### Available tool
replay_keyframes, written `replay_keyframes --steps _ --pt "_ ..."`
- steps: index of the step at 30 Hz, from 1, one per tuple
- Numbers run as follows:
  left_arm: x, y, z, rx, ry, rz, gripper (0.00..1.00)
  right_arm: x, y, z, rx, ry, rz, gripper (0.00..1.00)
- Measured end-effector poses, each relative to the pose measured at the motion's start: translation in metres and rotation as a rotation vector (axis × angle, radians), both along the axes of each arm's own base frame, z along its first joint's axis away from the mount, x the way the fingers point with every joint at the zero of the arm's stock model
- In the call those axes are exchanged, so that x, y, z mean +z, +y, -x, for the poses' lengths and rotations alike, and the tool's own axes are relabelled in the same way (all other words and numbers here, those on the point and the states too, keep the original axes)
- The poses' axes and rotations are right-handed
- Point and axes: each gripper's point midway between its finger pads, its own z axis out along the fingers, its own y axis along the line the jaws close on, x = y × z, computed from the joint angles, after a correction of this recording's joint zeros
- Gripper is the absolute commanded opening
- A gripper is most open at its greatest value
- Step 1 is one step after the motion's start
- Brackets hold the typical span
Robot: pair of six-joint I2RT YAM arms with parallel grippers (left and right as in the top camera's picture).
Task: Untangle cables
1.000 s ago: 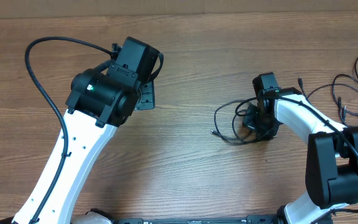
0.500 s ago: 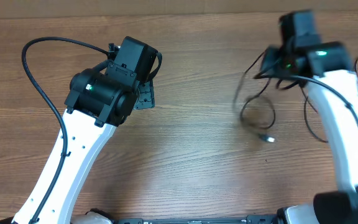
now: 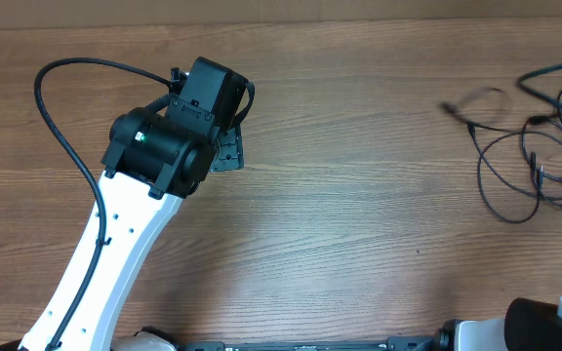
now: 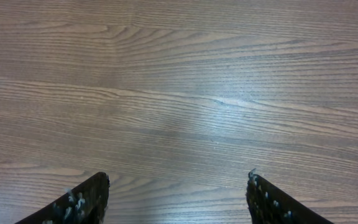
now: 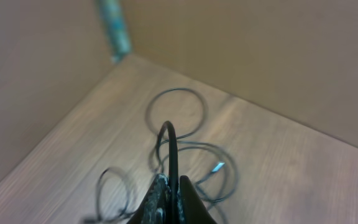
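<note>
1. Cables [image 3: 530, 161] lay in loose, overlapping loops on the wooden table [image 3: 359, 244] at the far right of the overhead view. They were thin black strands with small plug ends. One strand ran toward the upper right edge, where the frame cut off most of the right arm.
2. In its own wrist view, the right gripper [image 5: 171, 184] sat at the bottom centre with its fingers pressed together on a black cord [image 5: 169, 146]. The cord arched up out of the fingertips and curved over toward the table.
3. The other loops lay on the wood below and beyond that gripper, from the centre to the lower left of the wrist view. A pale plug end [image 5: 218, 167] lay just right of centre. The held cord bent over in a tight arch just beyond the fingertips, and pulling it clear would probably mean drawing it away from those loops.
4. The left gripper [image 4: 176, 190] had its fingers spread apart with only bare wood between them. In the overhead view it sat left of centre [image 3: 227, 148], well apart from the cables, so the right arm was much the nearer one.
5. No container was in view. Plain brown walls [image 5: 291, 56] edged the table in the right wrist view.
</note>
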Motion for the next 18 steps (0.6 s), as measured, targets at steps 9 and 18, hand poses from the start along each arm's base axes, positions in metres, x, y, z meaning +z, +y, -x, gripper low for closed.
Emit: replay_keyframes --steps 9,18 --pt "0.0 0.0 0.0 0.0 -0.001 0.001 0.73 -0.023 -0.052 0.025 -0.129 0.013 -0.109 0.12" --pt "0.001 0.009 -0.004 0.03 -0.007 0.004 0.77 -0.062 -0.016 -0.017 0.214 0.089 -0.321 0.84"
